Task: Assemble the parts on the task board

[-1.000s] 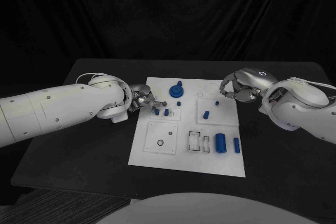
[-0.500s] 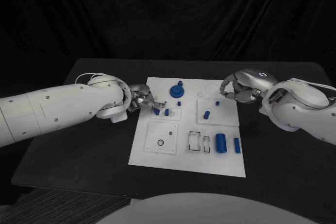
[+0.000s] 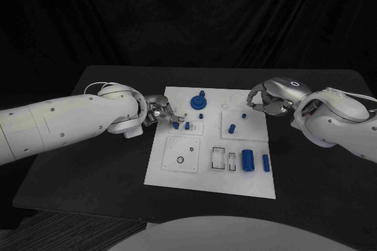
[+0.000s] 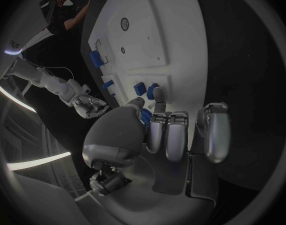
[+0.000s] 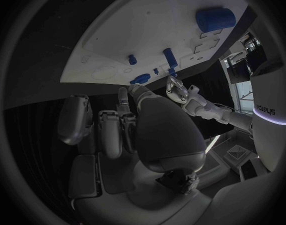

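Note:
The white task board [image 3: 208,180] lies mid-table. My left hand [image 3: 161,114] hovers at its upper left, fingertips just above two small blue parts [image 3: 181,126] standing in a slot plate. In the left wrist view, the left hand [image 4: 168,135] is empty, its thumb and finger close to those two parts [image 4: 140,89]. My right hand [image 3: 267,101] hangs over the board's upper right corner with its fingers curled in; the right wrist view of this hand [image 5: 137,125] shows nothing in it.
A round blue knob [image 3: 198,102] stands at the board's top. A blue peg [image 3: 232,128] and a smaller one [image 3: 243,116] sit right of centre. A thick blue cylinder [image 3: 247,159] and a thin bar [image 3: 266,163] lie lower right.
My left hand's fingertips have drawn back slightly toward the board's left edge. The right hand has not moved.

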